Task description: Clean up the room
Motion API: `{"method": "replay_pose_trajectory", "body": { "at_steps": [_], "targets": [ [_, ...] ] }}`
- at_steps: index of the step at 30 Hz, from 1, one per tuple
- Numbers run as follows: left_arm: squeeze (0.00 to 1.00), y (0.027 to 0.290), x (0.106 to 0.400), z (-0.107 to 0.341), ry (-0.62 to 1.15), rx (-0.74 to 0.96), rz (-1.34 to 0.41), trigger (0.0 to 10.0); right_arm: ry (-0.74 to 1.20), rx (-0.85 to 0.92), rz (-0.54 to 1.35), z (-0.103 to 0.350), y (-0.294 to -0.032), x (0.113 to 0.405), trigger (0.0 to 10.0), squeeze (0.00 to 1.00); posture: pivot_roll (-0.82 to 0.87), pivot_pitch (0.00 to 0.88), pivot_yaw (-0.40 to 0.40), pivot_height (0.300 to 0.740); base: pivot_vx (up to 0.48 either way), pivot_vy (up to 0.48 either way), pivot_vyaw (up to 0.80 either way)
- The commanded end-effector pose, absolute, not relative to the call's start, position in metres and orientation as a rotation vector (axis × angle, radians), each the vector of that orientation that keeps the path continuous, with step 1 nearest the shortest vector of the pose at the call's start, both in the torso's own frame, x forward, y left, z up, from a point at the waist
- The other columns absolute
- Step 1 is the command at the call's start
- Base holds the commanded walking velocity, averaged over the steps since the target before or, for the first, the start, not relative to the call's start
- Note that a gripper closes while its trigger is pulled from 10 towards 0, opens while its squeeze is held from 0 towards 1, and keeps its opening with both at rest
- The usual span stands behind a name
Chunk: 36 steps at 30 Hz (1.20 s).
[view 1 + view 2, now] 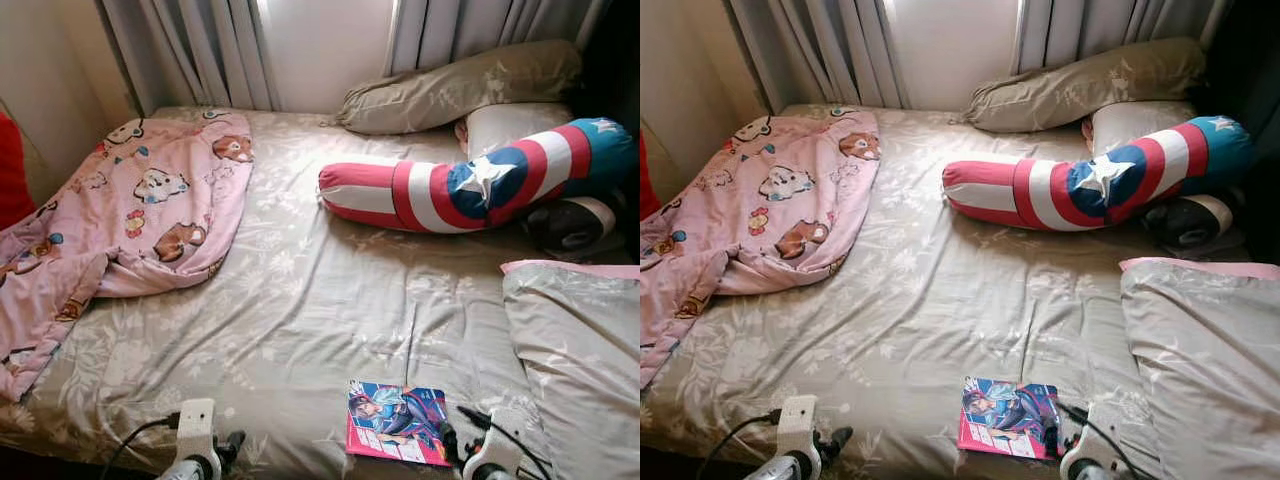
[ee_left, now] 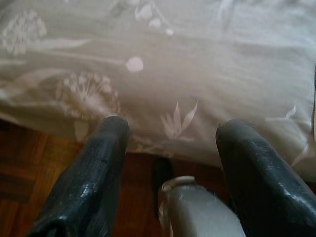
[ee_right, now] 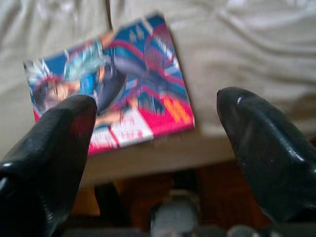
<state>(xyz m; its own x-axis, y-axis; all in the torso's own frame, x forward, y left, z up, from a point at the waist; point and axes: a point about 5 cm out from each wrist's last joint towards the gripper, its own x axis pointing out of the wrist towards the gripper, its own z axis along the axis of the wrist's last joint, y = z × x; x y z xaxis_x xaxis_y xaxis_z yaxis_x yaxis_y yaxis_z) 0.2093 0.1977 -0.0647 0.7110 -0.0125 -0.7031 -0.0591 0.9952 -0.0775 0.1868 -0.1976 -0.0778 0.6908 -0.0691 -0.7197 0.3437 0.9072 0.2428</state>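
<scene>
- The comic book (image 1: 397,422) lies flat on the bed (image 1: 300,300) at the lower centre of the head view, close to the near edge; it looks the likeliest thing to clear away, and nothing grips it yet.
- The right gripper (image 3: 157,128) hangs just beside it at the lower right, fingers spread wide and empty, the cover between them in the wrist view.
- The left gripper (image 2: 170,143) sits at the lower left over the bed's edge, also wide and empty.
- Further out: a pink blanket (image 1: 130,215) rumpled at the upper left; a striped shield bolster (image 1: 470,185) and pillows (image 1: 460,85) at the upper right; tidying seems barely begun.
</scene>
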Motion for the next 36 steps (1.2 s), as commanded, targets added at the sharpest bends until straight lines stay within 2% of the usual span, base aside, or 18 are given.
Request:
{"method": "replay_pose_trajectory", "body": {
  "at_steps": [1, 9, 17, 24, 36],
  "targets": [
    [0.0, 0.198, 0.204, -0.068, 0.792, -0.089, 0.031, 10.0, 0.807, 0.377, -0.247, -0.081, -0.196, 0.181, 10.0, 0.0, 0.11, 0.0, 0.006, 0.74, 0.0, 0.0, 0.0],
    [0.0, 0.191, 0.203, -0.07, 0.803, -0.085, 0.014, 10.0, 0.837, 0.342, -0.197, -0.083, -0.192, 0.18, 10.0, 0.0, 0.11, 0.0, -0.003, 0.74, 0.0, 0.0, 0.0],
    [0.0, 0.187, 0.203, -0.071, 0.818, -0.069, -0.001, 10.0, 0.851, 0.322, -0.2, -0.083, -0.204, 0.176, 10.0, 0.0, 0.11, 0.0, -0.002, 0.74, 0.0, 0.0, 0.0],
    [0.0, 0.192, 0.197, -0.074, 0.845, -0.065, 0.012, 10.0, 0.868, 0.317, -0.213, -0.085, -0.207, 0.169, 10.0, 0.0, 0.12, 0.0, 0.005, 0.74, 0.0, 0.396, 0.75],
    [0.0, 0.197, 0.19, -0.077, 0.871, -0.062, 0.021, 10.0, 0.885, 0.354, -0.226, -0.089, -0.195, 0.166, 10.0, 0.0, 0.12, 0.0, 0.004, 0.74, 0.0, 0.48, 0.0]
  ]
}}
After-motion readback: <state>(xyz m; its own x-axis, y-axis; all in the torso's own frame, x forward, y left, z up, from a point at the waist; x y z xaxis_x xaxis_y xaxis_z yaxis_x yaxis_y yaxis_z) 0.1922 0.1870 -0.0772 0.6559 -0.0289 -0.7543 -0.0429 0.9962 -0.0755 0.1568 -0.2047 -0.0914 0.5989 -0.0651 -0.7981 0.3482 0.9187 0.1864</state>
